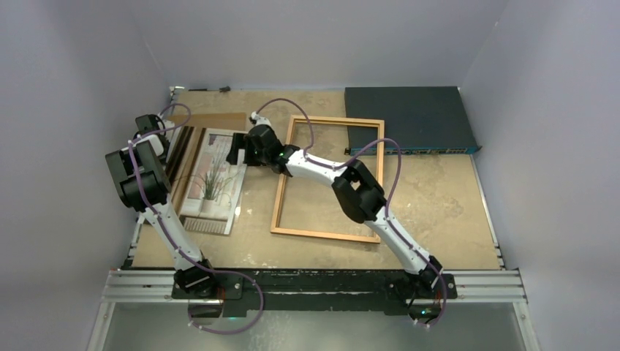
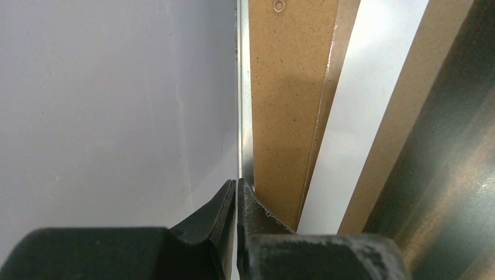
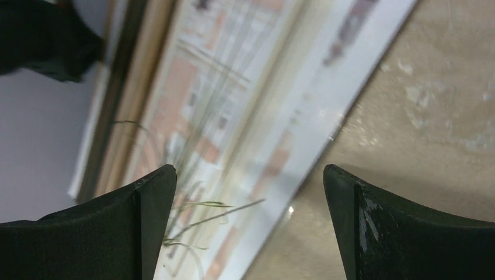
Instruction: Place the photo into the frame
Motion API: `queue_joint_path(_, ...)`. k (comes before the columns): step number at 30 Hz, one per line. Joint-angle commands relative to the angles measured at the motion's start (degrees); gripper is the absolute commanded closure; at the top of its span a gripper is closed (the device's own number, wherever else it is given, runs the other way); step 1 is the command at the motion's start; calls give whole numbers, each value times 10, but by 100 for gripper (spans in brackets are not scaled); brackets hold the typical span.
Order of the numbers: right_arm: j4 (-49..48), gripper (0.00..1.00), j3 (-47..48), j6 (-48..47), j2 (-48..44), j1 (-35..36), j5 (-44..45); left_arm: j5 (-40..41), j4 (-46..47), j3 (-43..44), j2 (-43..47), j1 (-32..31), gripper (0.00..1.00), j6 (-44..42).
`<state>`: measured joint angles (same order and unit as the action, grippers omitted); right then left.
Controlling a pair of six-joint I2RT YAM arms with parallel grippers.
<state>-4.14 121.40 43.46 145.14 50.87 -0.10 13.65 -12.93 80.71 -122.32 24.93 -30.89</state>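
Observation:
The photo [image 1: 212,179], a print of a curtained window with a spindly plant, lies face up at the table's left, its far end resting on a brown backing board [image 1: 212,121]. The orange-brown frame [image 1: 281,197] lies flat at the middle, empty inside. My right gripper [image 1: 235,151] hovers open over the photo's far right edge; in the right wrist view the photo [image 3: 233,105] and its white border run between the spread fingertips of that gripper [image 3: 250,175]. My left gripper [image 2: 236,188] is shut with a thin silver edge between its fingers, beside the backing board [image 2: 286,105] and the photo's white border [image 2: 362,116].
A dark blue flat box [image 1: 409,121] lies at the back right, close to the frame's far corner. The left wall [image 2: 105,105] stands right next to my left gripper [image 1: 157,135]. Grey walls enclose the tan table [image 1: 439,205] on three sides.

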Motion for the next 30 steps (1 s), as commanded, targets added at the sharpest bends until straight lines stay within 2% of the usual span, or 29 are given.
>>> queue_joint_path(1,77,1,38,-6,28,3,56,-40,-63,-17,9,-13,97,9)
queue_joint_path(6,96,1,61,-4,45,6,73,-41,-64,-15,8,-13,98,9)
queue_joint_path(11,77,1,90,18,76,15,8,-47,-69,-9,5,-13,98,9)
queue_joint_path(16,-31,1,39,80,65,17,-83,-50,-72,-7,2,-14,98,9)
queue_joint_path(19,-122,1,-30,109,20,18,-138,-51,-70,-10,0,-16,98,8)
queue_joint_path(27,-323,1,-163,152,-71,17,-191,-49,-70,-10,0,-17,98,6)
queue_joint_path(30,-359,1,-178,157,-82,17,-199,-48,-69,-12,1,-17,98,5)
